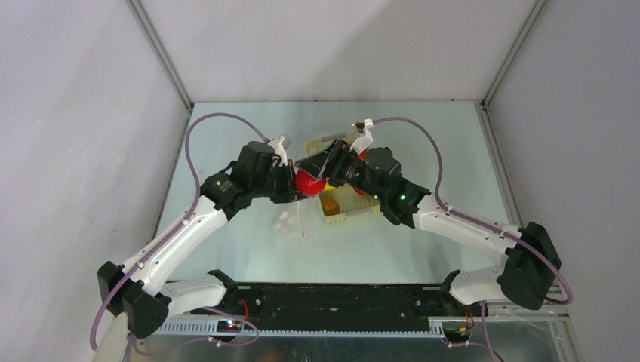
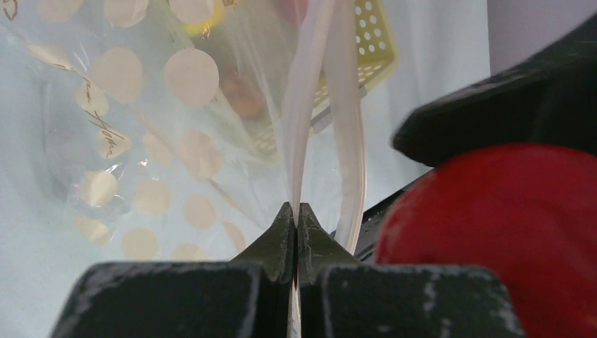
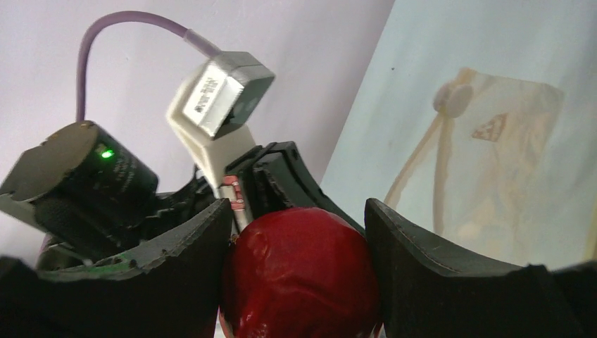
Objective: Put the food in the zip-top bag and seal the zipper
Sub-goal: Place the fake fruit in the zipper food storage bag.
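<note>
Both arms crowd the middle: the left pincer clamps the zipper, and the right pincer, gripping a red fruit, hangs just beside it. The bag mouth seems only narrowly parted. The yellow basket blocks the right, while the near tabletop lies open.

Over the middle of the table, the right tool, a red round fruit at its tip, sits just beside the left tool, with the zip-top bag and a yellow basket close by.
</note>
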Motion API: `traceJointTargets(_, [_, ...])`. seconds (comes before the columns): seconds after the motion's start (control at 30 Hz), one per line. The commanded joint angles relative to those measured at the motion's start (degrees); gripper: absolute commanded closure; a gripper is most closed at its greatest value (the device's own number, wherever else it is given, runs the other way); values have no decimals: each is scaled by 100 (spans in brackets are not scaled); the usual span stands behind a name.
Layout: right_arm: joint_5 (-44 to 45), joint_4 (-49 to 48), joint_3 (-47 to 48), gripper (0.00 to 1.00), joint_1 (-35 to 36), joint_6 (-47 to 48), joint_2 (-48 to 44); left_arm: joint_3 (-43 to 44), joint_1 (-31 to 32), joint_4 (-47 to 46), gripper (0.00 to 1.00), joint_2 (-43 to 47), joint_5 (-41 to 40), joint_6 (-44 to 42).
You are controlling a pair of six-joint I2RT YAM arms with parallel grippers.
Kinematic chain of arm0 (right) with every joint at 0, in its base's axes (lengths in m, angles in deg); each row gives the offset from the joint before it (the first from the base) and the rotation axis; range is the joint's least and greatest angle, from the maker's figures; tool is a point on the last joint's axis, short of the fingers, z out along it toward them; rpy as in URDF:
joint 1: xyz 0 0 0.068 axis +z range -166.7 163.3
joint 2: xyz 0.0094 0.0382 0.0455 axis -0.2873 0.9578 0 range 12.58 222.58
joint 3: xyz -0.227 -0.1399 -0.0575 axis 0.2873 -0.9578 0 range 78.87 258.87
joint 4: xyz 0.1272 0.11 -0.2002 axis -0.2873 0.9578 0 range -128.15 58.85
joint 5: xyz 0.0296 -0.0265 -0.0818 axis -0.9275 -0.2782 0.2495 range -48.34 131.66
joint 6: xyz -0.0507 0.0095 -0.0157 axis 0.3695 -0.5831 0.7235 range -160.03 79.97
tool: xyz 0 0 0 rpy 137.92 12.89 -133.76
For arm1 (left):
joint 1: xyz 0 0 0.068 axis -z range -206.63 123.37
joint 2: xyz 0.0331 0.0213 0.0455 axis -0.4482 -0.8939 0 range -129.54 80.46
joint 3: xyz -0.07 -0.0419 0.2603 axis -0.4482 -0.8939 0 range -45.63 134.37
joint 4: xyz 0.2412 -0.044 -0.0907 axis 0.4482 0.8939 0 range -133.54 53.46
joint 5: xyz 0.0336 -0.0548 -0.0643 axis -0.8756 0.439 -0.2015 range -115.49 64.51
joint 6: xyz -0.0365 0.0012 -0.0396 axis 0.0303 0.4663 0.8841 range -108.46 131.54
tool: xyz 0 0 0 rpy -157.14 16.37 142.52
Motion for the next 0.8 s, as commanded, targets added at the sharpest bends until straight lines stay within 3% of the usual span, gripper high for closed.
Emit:
traceJointTargets(0.0, [-65,-636,-169,91,-60,-318,180,-16,1,-225,100,176,185,96])
traceJointTargets(0.2, [255,-359,-207,92,33,-137,350,-11,7,-211,100,223,157,96])
traceJointTargets(0.47, [1623,963,-208,91,188,565,92,20,0,-173,100,329,-33,81])
traceJointTargets(0.77, [2691,1735,35,88,528,1035,150,36,3,-191,100,387,-8,57])
